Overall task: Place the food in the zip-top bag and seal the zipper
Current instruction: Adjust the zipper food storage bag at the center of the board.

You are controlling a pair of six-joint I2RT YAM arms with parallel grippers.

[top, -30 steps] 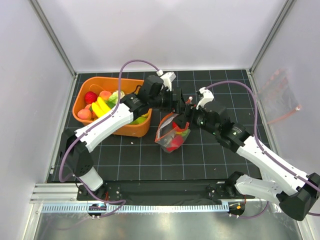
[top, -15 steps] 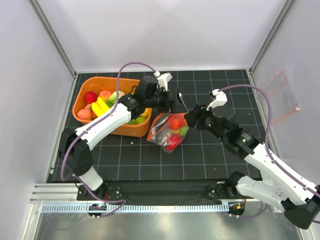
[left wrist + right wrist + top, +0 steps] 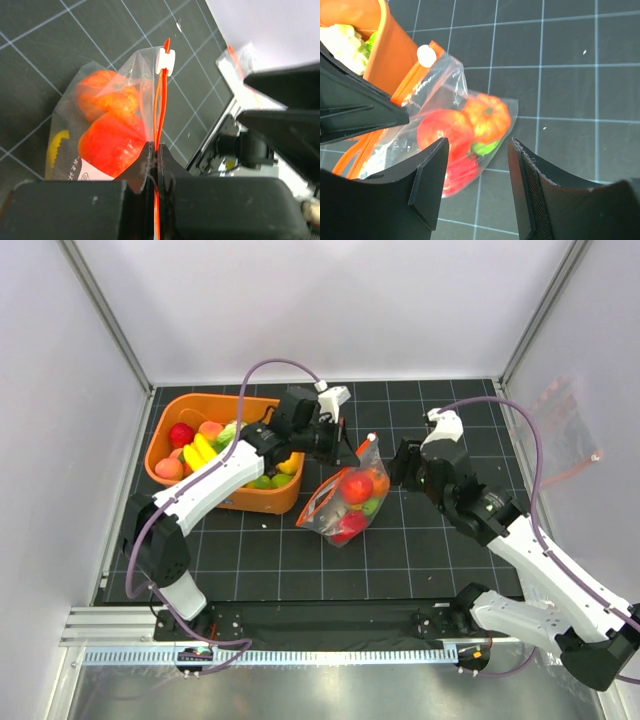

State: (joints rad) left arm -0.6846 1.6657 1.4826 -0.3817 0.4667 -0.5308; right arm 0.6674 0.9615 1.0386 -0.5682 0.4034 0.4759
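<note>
The sealing step is judged to be in hand. In the left wrist view, the left gripper (image 3: 155, 160) is seen clenched on the zipper (image 3: 161, 100), with the red-orange strip pinched between the closed fingers at the lower middle of the frame. From there the strip runs up to its white tab (image 3: 165, 60) near the top centre. The right gripper (image 3: 477, 145) is held released with nothing between its fingers. It hovers just to the right of the zip-top bag (image 3: 447, 75), and no contact with it can be made out.

For the next move, a steady slide of the pinch along the strip toward the tab seems to be called for. The far end of the mouth would probably have to be steadied by the free gripper so that the thin plastic is not simply dragged across the counter (image 3: 420, 550). Whether any length of the strip is already pressed together cannot be told.

The bag is found at the centre of the top view, just right of the orange tub (image 3: 200, 400), with its mouth lifted toward the upper left. Several pieces of food are held in it: a red piece (image 3: 442, 130), an orange pumpkin-like piece (image 3: 487, 117) beside it, a lime-green piece (image 3: 482, 148) below these, and something yellow (image 3: 57, 145) seen only in the left wrist view.

In the tub, at the upper left of the top view, more toy food is heaped, with red, yellow, peach and green pieces among it.
</note>
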